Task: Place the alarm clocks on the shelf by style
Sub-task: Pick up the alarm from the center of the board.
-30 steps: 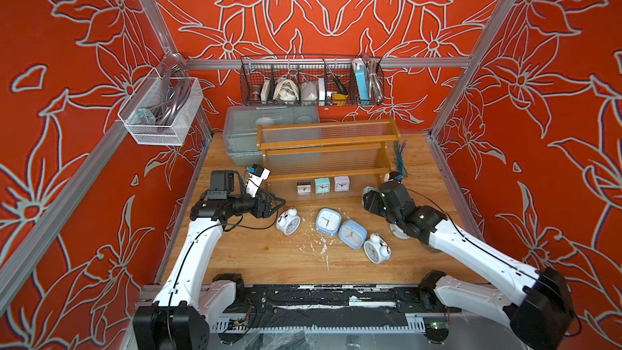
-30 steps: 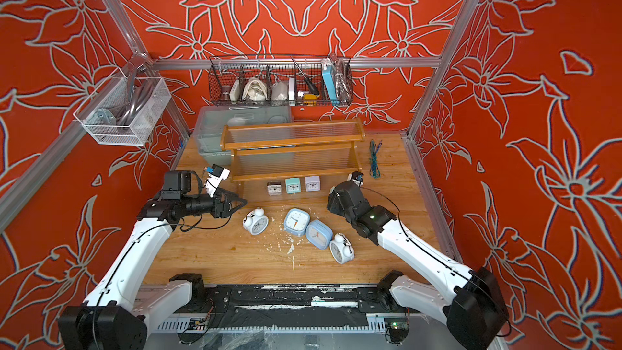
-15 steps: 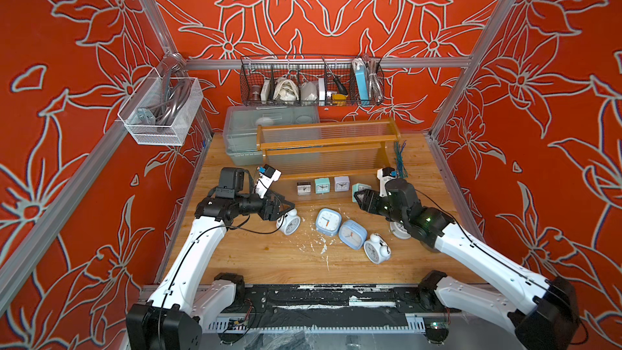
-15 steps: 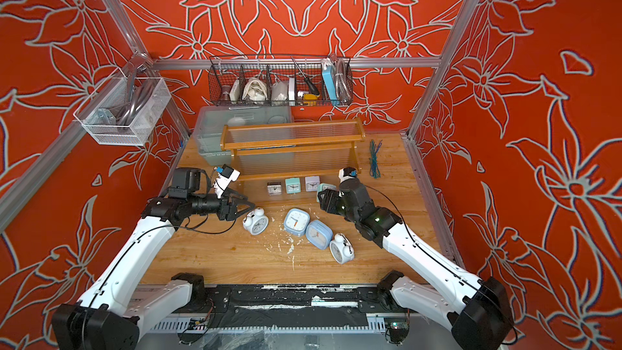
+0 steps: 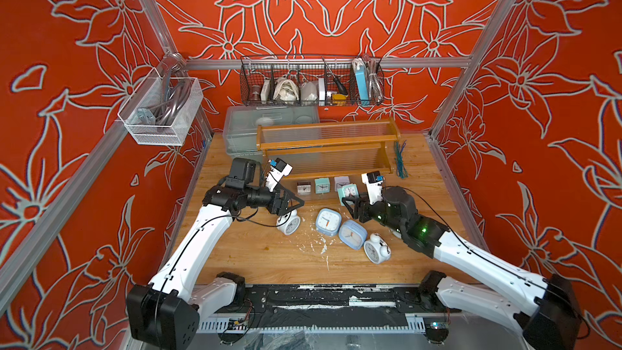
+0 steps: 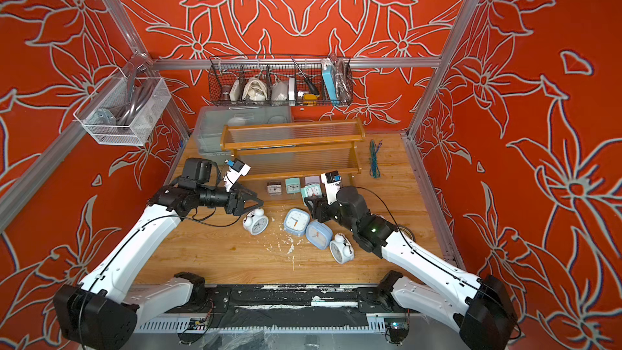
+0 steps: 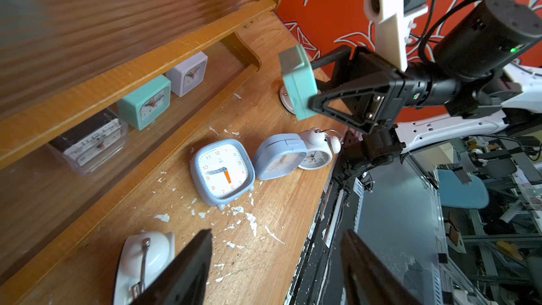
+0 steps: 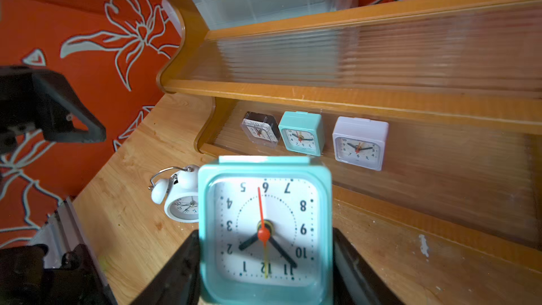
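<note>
Now the right gripper (image 8: 265, 271), holding a teal clock (image 7: 296, 82), has advanced; left gripper (image 7: 275, 268) wide.

Teal clock (image 8: 265, 230), lower centre of right wrist view: black dial numerals 1 to 12, all readable, upside down, 6 at top and 12 at bottom. Blue clock (image 7: 223, 171), centre of left wrist view: orange numerals round the dial, 12 at top; tiny mark under the 12 unreadable. Far teal clock (image 8: 300, 133), mid frame: 10 and 9 readable, the rest too small. White clock (image 8: 359, 143), right of it: 10, 2, 4, 5. Bell clock (image 8: 180, 203) dial: unreadable. Top views: nothing legible.
</note>
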